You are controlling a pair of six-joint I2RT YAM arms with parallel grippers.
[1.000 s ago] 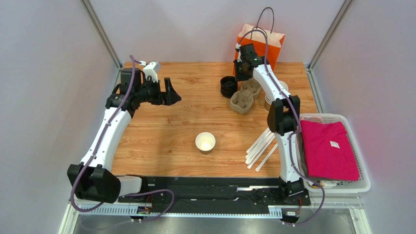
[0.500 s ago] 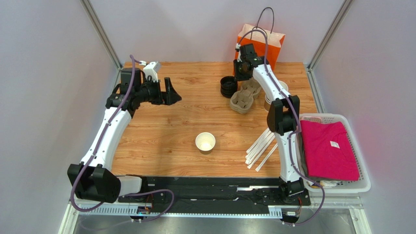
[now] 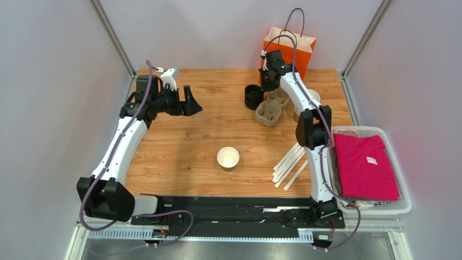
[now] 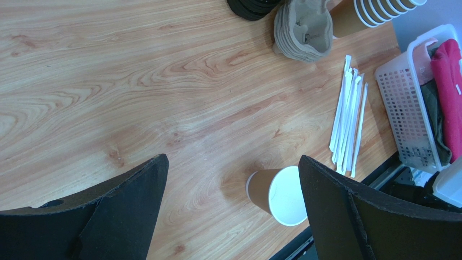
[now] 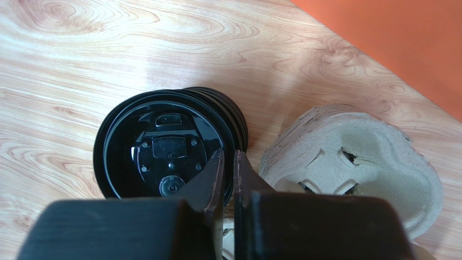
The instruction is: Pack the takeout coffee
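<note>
light: bright, even, from overhead | shadows: soft, short, faint one by the cup [image 3: 228, 157] | glare: pale sheen on table [image 5: 157, 65], small glints on lid [image 5: 162, 146] | colour: pinkish cast on wall [image 3: 428, 124] | focus: top view sharp, right fingers [image 5: 209, 184] soft up close | edges: wrist views kinda wide-angle

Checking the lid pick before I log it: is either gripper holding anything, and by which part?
The right gripper is all but closed above the stack of black lids, holding nothing. The left gripper is open, holding nothing.
</note>
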